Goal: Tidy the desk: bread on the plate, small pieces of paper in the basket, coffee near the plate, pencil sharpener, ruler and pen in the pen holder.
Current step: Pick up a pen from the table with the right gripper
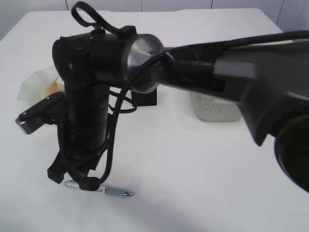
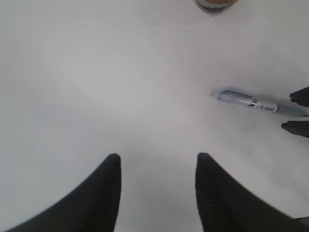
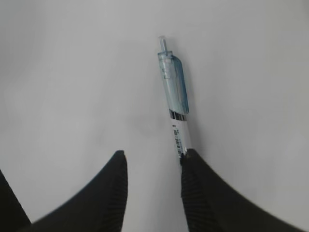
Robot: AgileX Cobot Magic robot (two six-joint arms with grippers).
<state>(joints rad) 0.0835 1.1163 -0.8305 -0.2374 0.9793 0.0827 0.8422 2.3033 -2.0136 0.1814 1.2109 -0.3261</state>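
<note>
The pen (image 1: 110, 191), clear blue with a clip, lies on the white desk (image 1: 193, 174) near the front. My right gripper (image 1: 72, 180) reaches across and stands over the pen's barrel. In the right wrist view the right gripper (image 3: 153, 154) is open and the pen (image 3: 174, 92) runs under its right fingertip. My left gripper (image 2: 158, 156) is open over bare desk, with the pen (image 2: 251, 102) to its right. The bread (image 1: 52, 87) sits in the pale wavy plate (image 1: 34, 84). The black pen holder (image 1: 145, 99) is partly hidden by the arm. The ruler and the pencil sharpener are out of view.
The grey-green basket (image 1: 215, 110) stands at the back right, behind the right arm (image 1: 231, 72). A brown round thing (image 2: 217, 4), perhaps the coffee, shows at the top edge of the left wrist view. The right gripper's fingertips (image 2: 299, 95) stand on either side of the pen there.
</note>
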